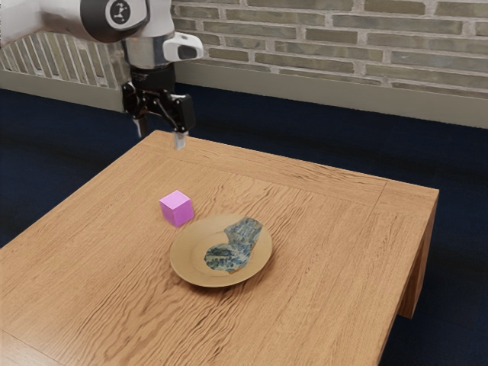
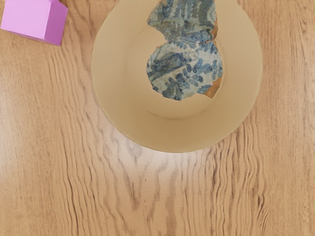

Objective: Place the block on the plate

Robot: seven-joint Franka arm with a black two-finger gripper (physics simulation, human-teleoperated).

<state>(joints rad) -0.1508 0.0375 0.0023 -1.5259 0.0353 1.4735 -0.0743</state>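
Observation:
High over the table's far left corner in the exterior view, my gripper (image 1: pixel 160 141) hangs open, its two fingers well apart with nothing between them. The pink block (image 1: pixel 177 208) rests on the wood, lower than the gripper and apart from it. Beside the block lies the tan plate (image 1: pixel 192 267), a blue-and-white pattern in its middle and no block on it. The wrist view has the block (image 2: pixel 30 19) near a corner, partly cut off, and the plate (image 2: pixel 118 113) next to it with a gap of wood between them.
The wooden table (image 1: pixel 328 252) carries the block and the plate. Its far edge runs below a brick wall (image 1: pixel 328 46). A side wall of upright bricks stands behind the arm, above a dark blue floor (image 1: pixel 46 137).

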